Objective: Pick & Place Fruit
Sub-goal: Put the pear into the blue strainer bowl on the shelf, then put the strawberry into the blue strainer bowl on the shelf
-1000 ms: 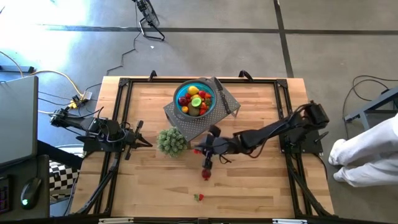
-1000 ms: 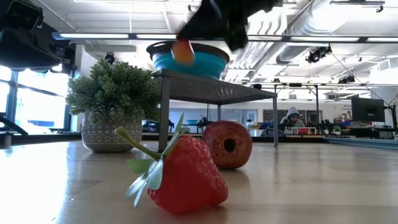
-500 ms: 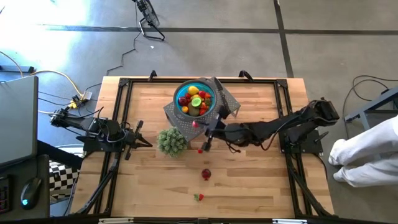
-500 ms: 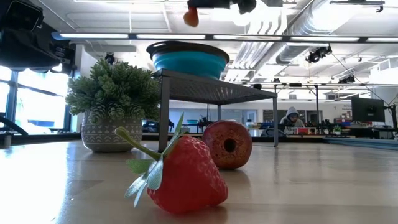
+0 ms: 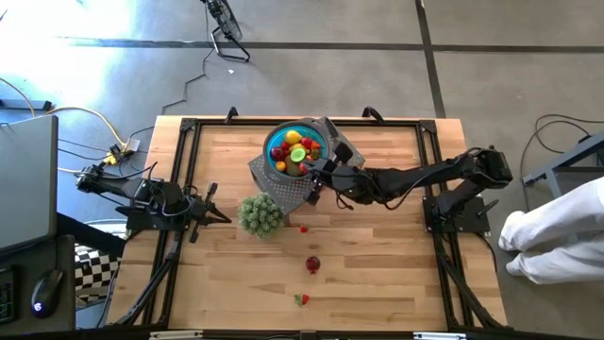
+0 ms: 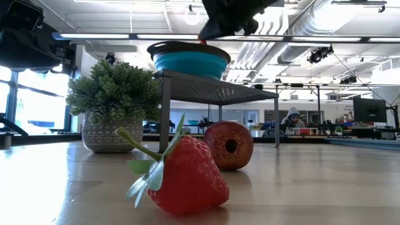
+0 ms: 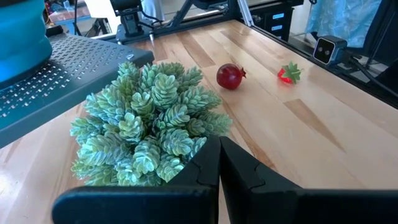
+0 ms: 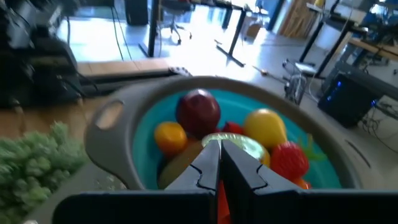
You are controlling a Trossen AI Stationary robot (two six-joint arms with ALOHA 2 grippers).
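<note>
My right pincer (image 5: 314, 176) hangs clenched over the blue bowl (image 5: 318, 166) of fruit (image 5: 294, 154), apparently gripping a small red piece, while the light, hard, slippery strawberry (image 5: 301, 299) on the surface wants a grip across its widest part.

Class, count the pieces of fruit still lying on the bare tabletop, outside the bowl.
3: a small red piece beside the plant, a dark red round fruit mid-table, and a strawberry nearest the front edge. More may hide behind the arm.

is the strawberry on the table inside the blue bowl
No, the strawberry lies on the bare table, well apart from the blue bowl on its stand.
</note>
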